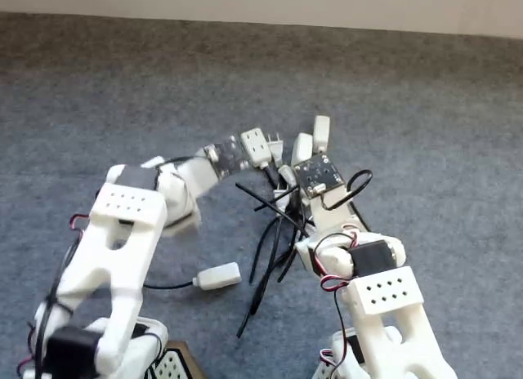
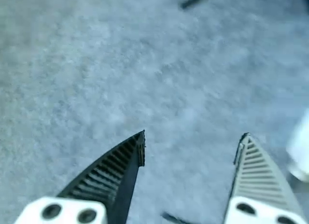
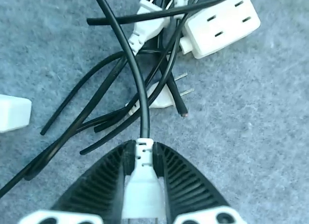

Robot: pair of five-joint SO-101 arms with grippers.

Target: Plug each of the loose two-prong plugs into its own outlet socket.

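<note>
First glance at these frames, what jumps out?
A tangle of black cords sprawls on the grey carpet between the two arms. The right hand is shut on a white plug, with a white outlet block lying beyond the cords. The left hand hangs open over a bare patch of carpet.

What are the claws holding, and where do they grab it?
The right claw pinches a white plug by its body; the left claw is open, holding nothing.
</note>
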